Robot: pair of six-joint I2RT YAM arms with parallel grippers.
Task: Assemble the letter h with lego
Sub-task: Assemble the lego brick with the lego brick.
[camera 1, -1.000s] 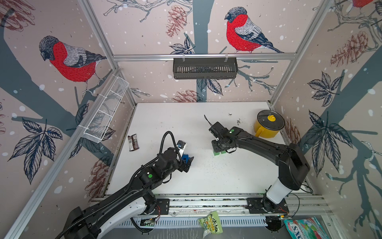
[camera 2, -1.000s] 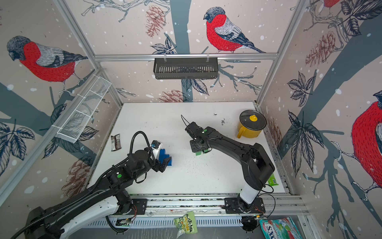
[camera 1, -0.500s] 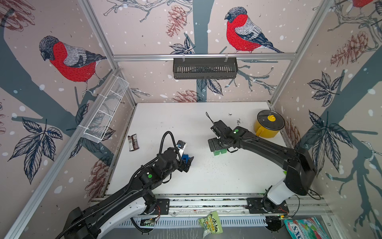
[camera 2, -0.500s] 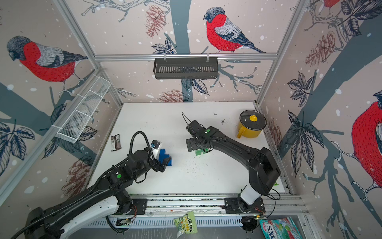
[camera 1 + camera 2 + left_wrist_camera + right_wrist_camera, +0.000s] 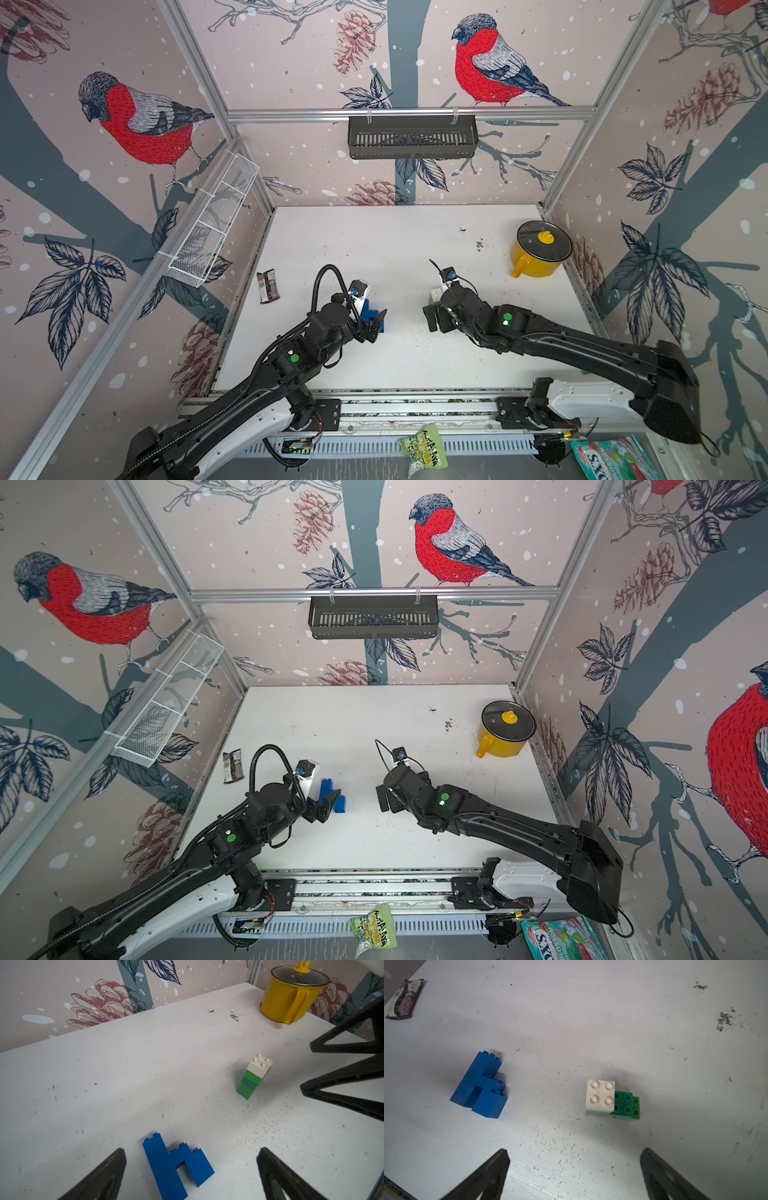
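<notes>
Noting the layout, big items first. Table (image 5: 374, 249): flat white board with a matte surface, scuffed and finely scratched.

Left gripper (image 5: 326, 806): black plastic, triangular open-frame fingers. Jaws are spread wide with nothing clamped. It sits well above the blue lego assembly, not touching it.

Right gripper (image 5: 575, 1149): same build, jaws also wide apart and empty. It hangs above bare table just beside the green-and-white lego stack, not touching it.

Pot (image 5: 536, 262): glossy yellow cylinder with a side handle, near the far right corner of the table. Its lid (image 5: 543, 245) is dark glass with a yellow knob.

Blue lego assembly (image 5: 166, 1163): smooth hard plastic, studded. It has a tall column, a short bridge and a shorter leg, so it reads as an "h". It appears to lie flat on the table, left of centre, framed by the left fingers in the left wrist view.

Green-and-white lego stack (image 5: 600, 1096): stands upright near table centre, well apart from the blue piece. One white four-stud cube (image 5: 259, 1065) tops a green column, and green bricks step out lower on one side.

Wrapper (image 5: 267, 285): dark, crinkled, near the left table edge.

Specks (image 5: 480, 245): dark crumbs near the pot.
</notes>
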